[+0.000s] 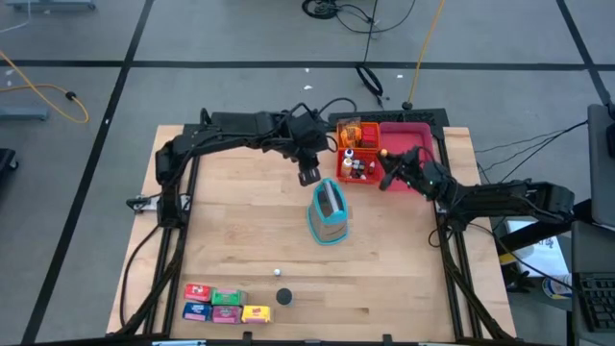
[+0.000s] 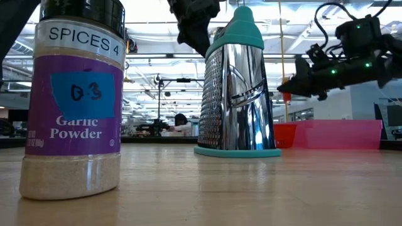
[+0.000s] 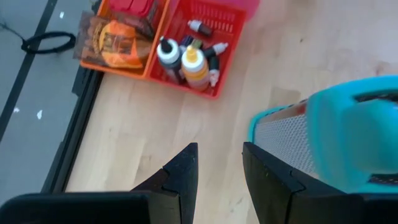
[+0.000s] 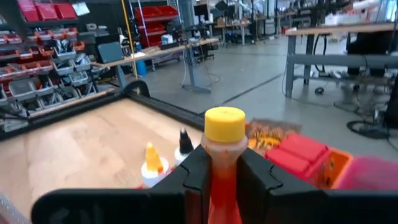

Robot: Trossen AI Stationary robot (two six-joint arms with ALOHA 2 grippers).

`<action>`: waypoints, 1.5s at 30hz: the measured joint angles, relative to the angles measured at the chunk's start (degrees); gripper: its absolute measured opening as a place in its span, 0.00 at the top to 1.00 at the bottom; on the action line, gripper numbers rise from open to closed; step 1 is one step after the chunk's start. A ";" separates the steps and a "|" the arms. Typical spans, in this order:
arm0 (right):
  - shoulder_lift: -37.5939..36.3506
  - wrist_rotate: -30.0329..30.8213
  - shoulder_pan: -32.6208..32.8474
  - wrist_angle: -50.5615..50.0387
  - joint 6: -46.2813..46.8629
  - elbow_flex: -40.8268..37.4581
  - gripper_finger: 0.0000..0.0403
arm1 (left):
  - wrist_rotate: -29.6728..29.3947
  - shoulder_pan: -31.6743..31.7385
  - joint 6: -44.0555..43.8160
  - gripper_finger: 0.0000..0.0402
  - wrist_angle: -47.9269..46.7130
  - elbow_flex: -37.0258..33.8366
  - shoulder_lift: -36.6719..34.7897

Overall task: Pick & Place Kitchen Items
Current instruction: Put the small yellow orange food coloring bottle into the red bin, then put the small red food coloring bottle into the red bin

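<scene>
1. The yellow-capped bottle (image 4: 219,168) is hidden below its neck by the right hand (image 4: 219,177).
2. The grater (image 3: 339,146) is cut off by the picture's edge.
3. The small boxes' (image 1: 227,305) labels are too small to read.

Overhead, tabletop, two wrist views

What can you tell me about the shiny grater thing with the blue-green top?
The grater stands upright near the middle of the wooden table. Its body looks like shiny metal, wider at the bottom and narrower at the top, with rows of small grating holes on its sides. A teal handle caps the top and a teal rim runs around its base, both plastic-looking. Nothing is holding it; the left gripper hovers close above and behind it, and only the table touches it.
</scene>
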 joint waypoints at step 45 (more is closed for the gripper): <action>32.69 -3.41 0.75 25.45 5.21 -0.53 0.68 | -20.32 -25.89 -19.55 0.68 -11.82 -11.20 -2.81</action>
